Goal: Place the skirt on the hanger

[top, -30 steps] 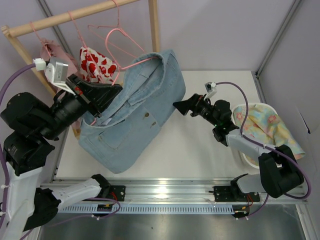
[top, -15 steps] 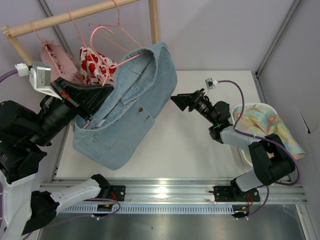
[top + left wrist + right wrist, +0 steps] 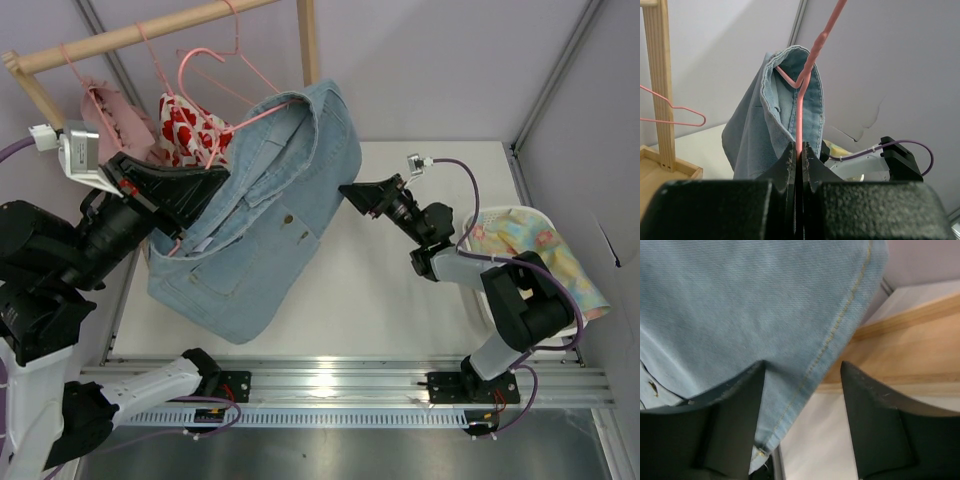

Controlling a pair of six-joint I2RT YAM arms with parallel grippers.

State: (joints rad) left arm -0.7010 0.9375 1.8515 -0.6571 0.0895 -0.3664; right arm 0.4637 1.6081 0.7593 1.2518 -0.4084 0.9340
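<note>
White desk (image 3: 400, 290), wooden rack (image 3: 150, 32) at 11 o'clock | skirt (image 3: 270, 230) draped over hanger (image 3: 799, 120), 10 o'clock | left wrist view: left tool (image 3: 799, 150) pinching hanger wire | right wrist view: right tool (image 3: 802, 375) wide, skirt edge between jaws

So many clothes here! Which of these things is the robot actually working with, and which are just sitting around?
In use: denim skirt, pink hanger in the left gripper, right gripper at the skirt's edge.
Just there: wooden rack, pink dress, hearts garment, spare hangers, floral cloth.

Skirt (image 3: 260, 230) lt blue denim; hanger (image 3: 799, 120) pink; garment (image 3: 185, 125) white w/ red hearts; rack (image 3: 150, 32) pale wood.
</note>
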